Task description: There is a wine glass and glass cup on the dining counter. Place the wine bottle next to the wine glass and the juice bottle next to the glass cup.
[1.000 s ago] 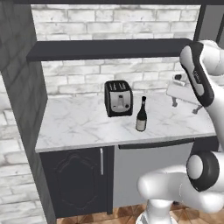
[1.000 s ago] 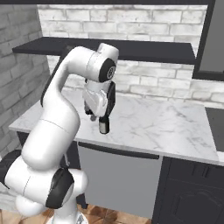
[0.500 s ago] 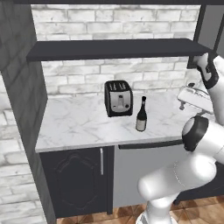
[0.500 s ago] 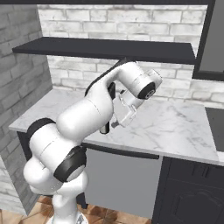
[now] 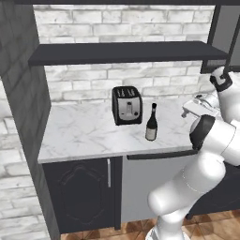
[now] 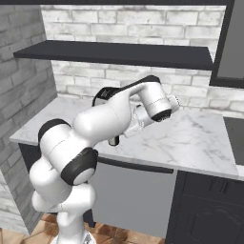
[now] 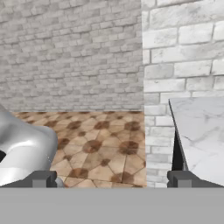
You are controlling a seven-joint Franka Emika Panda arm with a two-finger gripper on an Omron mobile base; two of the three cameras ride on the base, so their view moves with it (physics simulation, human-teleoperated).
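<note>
Hand [image 7: 112,179] open wide, its two dark fingertips [image 7: 43,178] far apart at the bottom of the hand view, with nothing between them. Beyond the fingertips lies a patterned brown tile floor [image 7: 103,146], and to the right a corner of a white marble top [image 7: 203,131] butts against a pale brick wall [image 7: 181,57] (the hand view is turned well away from the bottle).

From the left base view the white arm [image 5: 206,154] rises at the lower right and bends up toward the right edge of the picture. In front of it runs the marble desk [image 5: 84,136] over dark cabinet doors [image 5: 79,192]. On that desk stands the wine bottle [image 5: 151,123], upright, dark with a pale label, near the front edge. Just behind it and to its left sits a black toaster [image 5: 127,105], close to the bottle but apart from it. Farther back is the whitish brick wall, with a dark shelf [image 5: 126,52] fixed above the desk.

In the right base view the arm [image 6: 114,119] arches across the desk and covers most of the bottle; a dark base [image 6: 113,141] shows beneath the forearm.
</note>
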